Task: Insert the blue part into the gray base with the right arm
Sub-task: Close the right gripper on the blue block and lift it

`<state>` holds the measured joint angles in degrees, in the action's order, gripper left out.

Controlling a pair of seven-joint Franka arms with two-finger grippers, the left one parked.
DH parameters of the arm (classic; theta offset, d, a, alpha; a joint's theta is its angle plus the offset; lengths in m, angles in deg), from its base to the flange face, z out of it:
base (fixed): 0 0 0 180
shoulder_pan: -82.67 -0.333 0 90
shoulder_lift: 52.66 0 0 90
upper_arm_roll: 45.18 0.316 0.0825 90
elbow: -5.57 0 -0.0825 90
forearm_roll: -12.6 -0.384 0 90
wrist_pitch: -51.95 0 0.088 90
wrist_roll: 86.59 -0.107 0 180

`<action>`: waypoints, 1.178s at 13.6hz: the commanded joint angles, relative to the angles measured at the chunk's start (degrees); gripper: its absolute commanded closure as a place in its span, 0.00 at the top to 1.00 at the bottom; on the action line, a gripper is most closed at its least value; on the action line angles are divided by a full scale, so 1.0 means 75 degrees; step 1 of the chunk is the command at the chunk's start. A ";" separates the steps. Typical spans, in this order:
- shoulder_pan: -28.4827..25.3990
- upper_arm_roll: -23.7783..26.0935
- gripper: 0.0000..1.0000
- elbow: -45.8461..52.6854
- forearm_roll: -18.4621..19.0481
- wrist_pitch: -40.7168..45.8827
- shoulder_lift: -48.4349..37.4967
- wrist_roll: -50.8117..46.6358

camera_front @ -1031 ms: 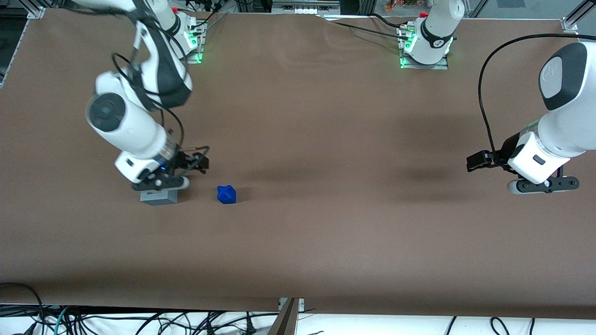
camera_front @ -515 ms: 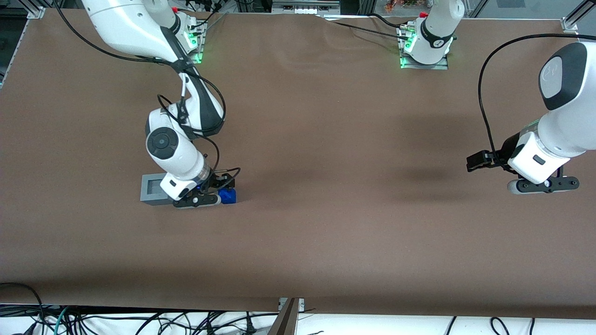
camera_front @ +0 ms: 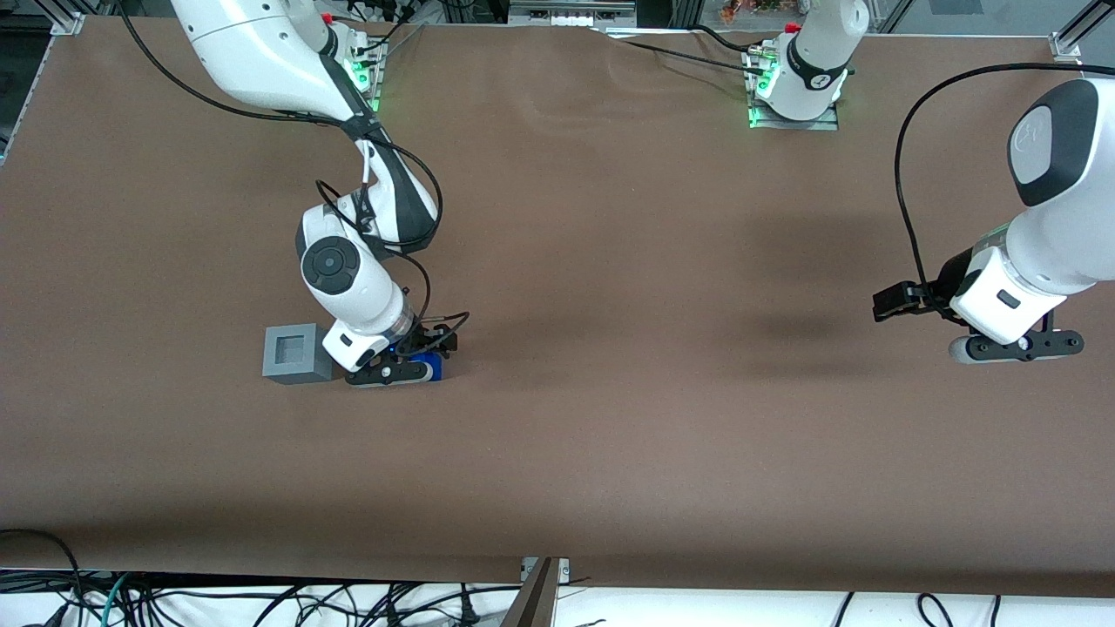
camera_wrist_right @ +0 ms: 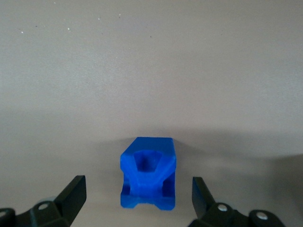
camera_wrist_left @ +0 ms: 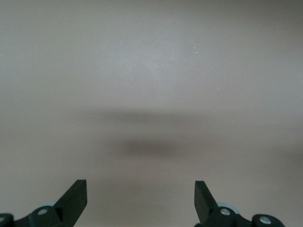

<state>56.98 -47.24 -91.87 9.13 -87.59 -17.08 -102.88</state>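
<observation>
The blue part (camera_front: 429,367) lies on the brown table, mostly covered by my right arm's gripper (camera_front: 392,373). In the right wrist view the blue part (camera_wrist_right: 148,172) sits on the table between the two black fingertips (camera_wrist_right: 73,194), with a gap on each side. The gripper (camera_wrist_right: 138,201) is open and holds nothing. The gray base (camera_front: 296,353) stands on the table beside the gripper, toward the working arm's end, its square recess facing up and empty.
The right arm's white wrist (camera_front: 353,296) hangs over the spot between the base and the blue part. Black cables (camera_front: 435,322) loop off the wrist. Arm mounts (camera_front: 361,74) stand at the table's edge farthest from the front camera.
The right arm has swung from over the gray base toward the blue part. The gripper now hovers above the blue part, and the base's top is uncovered.
</observation>
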 commanded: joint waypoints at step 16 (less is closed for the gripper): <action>0.0249 -0.0042 0.34 0.0136 -0.0100 0.0167 0.0039 0.0495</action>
<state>57.68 -47.80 -91.65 9.11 -89.54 -15.35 -101.80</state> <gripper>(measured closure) 0.493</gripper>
